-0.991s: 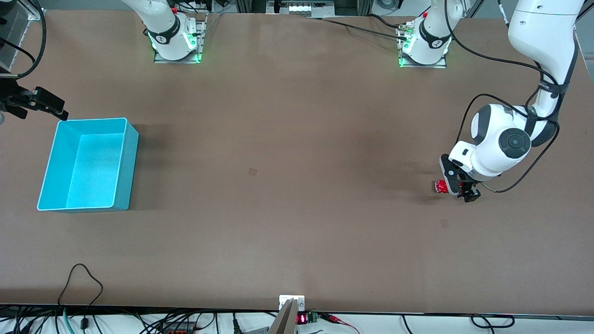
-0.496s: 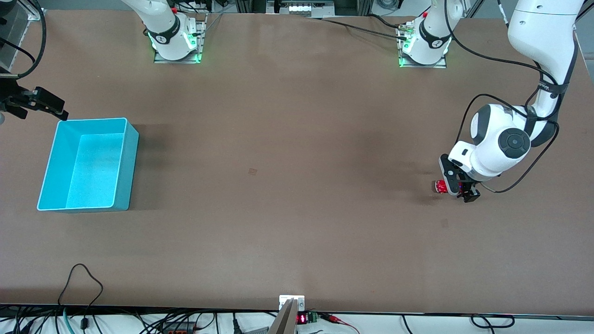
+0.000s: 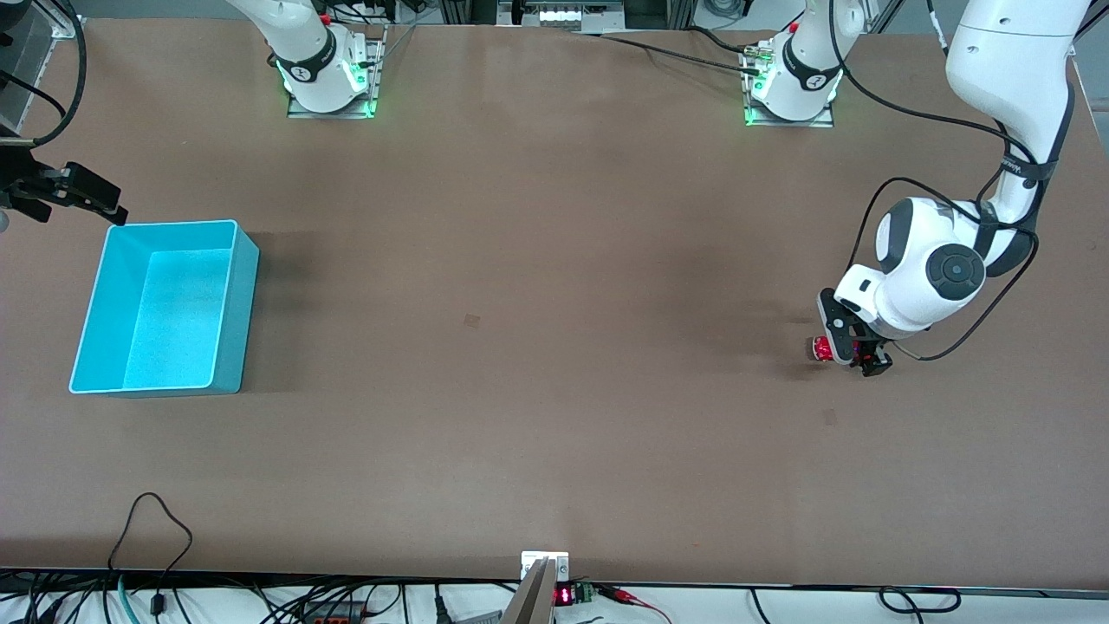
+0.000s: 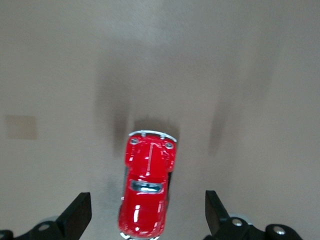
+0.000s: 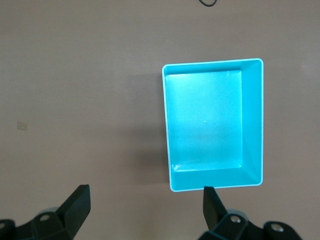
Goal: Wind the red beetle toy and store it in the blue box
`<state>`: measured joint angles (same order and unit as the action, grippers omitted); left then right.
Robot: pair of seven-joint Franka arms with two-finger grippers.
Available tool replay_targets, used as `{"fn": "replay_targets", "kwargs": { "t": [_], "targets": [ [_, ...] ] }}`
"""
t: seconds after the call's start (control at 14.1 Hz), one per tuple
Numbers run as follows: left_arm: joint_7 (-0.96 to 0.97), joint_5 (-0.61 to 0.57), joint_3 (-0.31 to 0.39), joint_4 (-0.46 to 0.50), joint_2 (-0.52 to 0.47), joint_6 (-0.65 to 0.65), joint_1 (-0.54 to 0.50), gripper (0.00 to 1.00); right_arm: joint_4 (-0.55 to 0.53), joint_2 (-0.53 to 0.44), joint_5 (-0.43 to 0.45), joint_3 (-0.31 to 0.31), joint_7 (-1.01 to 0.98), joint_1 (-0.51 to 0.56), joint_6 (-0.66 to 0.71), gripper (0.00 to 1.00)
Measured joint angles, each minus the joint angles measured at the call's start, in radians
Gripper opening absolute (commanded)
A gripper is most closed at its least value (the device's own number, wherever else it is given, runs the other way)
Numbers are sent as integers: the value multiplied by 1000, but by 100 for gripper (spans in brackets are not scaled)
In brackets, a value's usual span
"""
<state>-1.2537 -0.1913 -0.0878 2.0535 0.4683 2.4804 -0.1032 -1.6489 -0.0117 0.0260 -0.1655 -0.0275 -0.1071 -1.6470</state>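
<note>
- Red toy car point(image 3: 823, 348) on the bare table point(image 3: 554, 364) toward the left arm's end, wheels down, about level with the blue box's nearer edge in the front view and well apart from the box.
- Left gripper point(image 3: 852, 345) low around the car, fingers point(image 4: 76, 216) spread wide, one on each flank with a clear gap on both sides (nothing pinched yet); seemingly lined up along the car's length so a squeeze would catch its sides, ready for the pull-back that winds it.
- Blue box point(image 3: 165, 308) at the right arm's end of the table, open side up and empty, a broad and easy target for the car.
- Right gripper point(image 5: 146, 212) up above the table just beside the box's farther corner, fingers point(image 5: 75, 205) spread, holding nothing; apparently waiting there, wrist camera looking straight down on the box.
- Compared with a second ago: left wrist and gripper shifted very slightly toward the table's middle and a touch lower; car, box and right gripper unchanged; both pairs of fingers as wide as before.
</note>
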Motion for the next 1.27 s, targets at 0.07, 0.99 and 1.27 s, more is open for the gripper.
{"fn": "replay_targets", "kwargs": {
  "t": [0.07, 0.99, 1.27],
  "targets": [
    [-11, 0, 1, 0, 14, 1, -9, 99, 0, 0, 0, 0, 0, 0, 0, 100],
    [-112, 0, 0, -33, 43, 23, -33, 15, 0, 2, 0, -1, 0, 1, 0, 100],
    [-120, 0, 1, -33, 43, 23, -36, 15, 0, 3, 0, -2, 0, 2, 0, 100]
  ]
}}
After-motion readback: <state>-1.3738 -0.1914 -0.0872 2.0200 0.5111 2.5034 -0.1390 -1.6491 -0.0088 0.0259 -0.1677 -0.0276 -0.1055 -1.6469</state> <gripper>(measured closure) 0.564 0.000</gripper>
